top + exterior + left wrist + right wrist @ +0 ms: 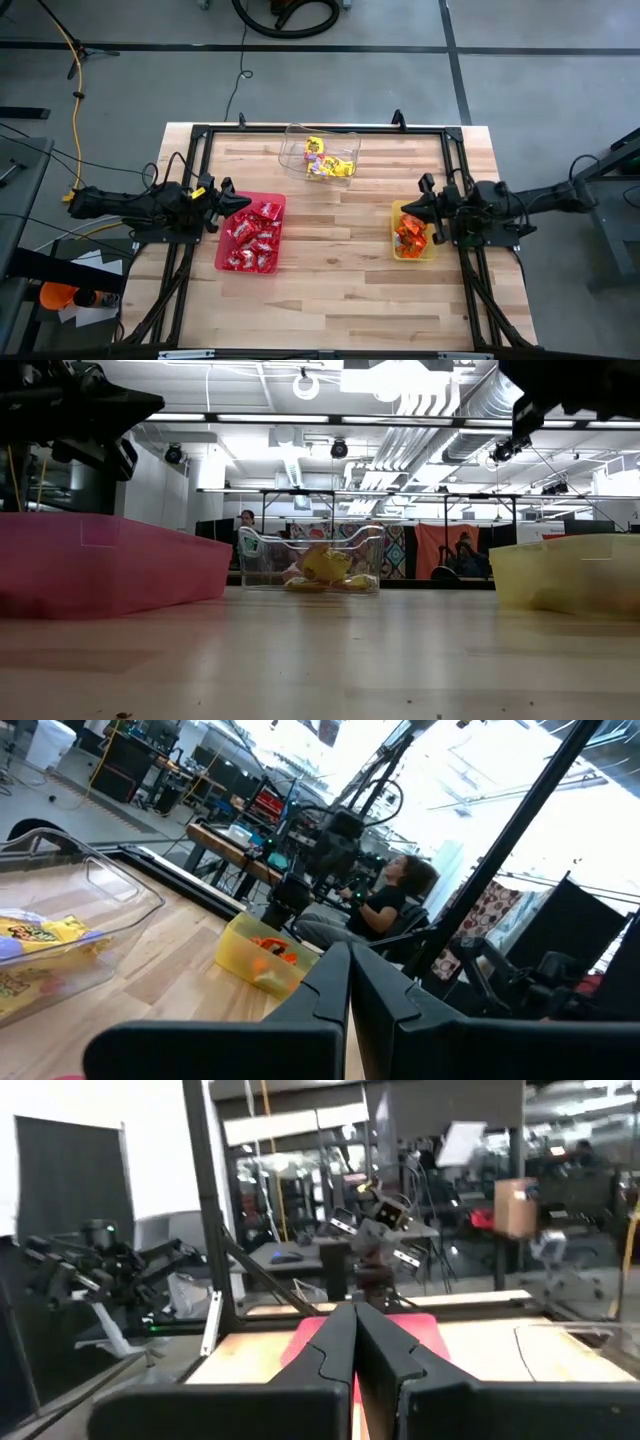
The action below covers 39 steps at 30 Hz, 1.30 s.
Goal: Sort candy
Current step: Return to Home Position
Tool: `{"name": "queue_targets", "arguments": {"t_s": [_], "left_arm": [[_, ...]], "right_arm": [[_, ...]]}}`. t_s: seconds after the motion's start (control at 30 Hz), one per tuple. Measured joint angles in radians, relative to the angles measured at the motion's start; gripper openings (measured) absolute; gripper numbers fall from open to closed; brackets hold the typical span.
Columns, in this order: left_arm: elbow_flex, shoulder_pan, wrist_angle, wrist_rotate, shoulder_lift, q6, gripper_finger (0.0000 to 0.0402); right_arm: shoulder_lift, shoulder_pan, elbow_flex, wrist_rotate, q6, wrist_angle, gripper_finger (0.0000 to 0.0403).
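Observation:
The candy lies sorted in three trays. Red packets (pixel 252 238) fill the red tray (pixel 224 262) at the table's left. Orange packets (pixel 410 236) sit in the yellow tray (pixel 397 212) at the right. Yellow packets (pixel 328 160) rest in the clear tray (pixel 295 140) near the far edge. My left gripper (pixel 238 201) hovers shut at the red tray's left far corner, above the table. My right gripper (pixel 412 209) hovers shut over the yellow tray's far part. In each wrist view the fingers (pixel 348 982) (pixel 354 1338) meet at their tips, holding nothing.
Bare wooden table (pixel 340 290) stretches between the trays and toward the near edge. A black frame (pixel 200 135) runs around the table's edge. Beyond the far edge, people (pixel 247 520) sit in the room.

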Motion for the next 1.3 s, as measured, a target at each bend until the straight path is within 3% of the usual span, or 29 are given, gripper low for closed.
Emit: {"name": "queue_targets", "arguments": {"t_s": [0.2,0.43,0.77,1.2,1.3], "left_arm": [[0.000,0.000,0.000,0.000,0.000,-0.002,0.0000],[0.000,0.000,0.000,0.000,0.000,-0.001,0.0000],[0.000,0.000,0.000,0.000,0.000,-0.001,0.0000],[0.001,0.000,0.000,0.000,0.000,0.000,0.0000],[0.001,0.000,0.000,0.000,0.000,0.000,0.0000]], "right_arm": [[-0.129,-0.084,-0.122,-0.126,0.046,0.075,0.0000],[-0.213,-0.086,-0.161,-0.130,0.041,0.010,0.0000],[-0.219,-0.086,-0.161,-0.116,0.153,-0.152,0.0000],[-0.219,-0.086,-0.161,-0.113,0.158,-0.308,0.0000],[-0.279,-0.084,-0.161,-0.110,0.159,-0.363,0.0000]]}}
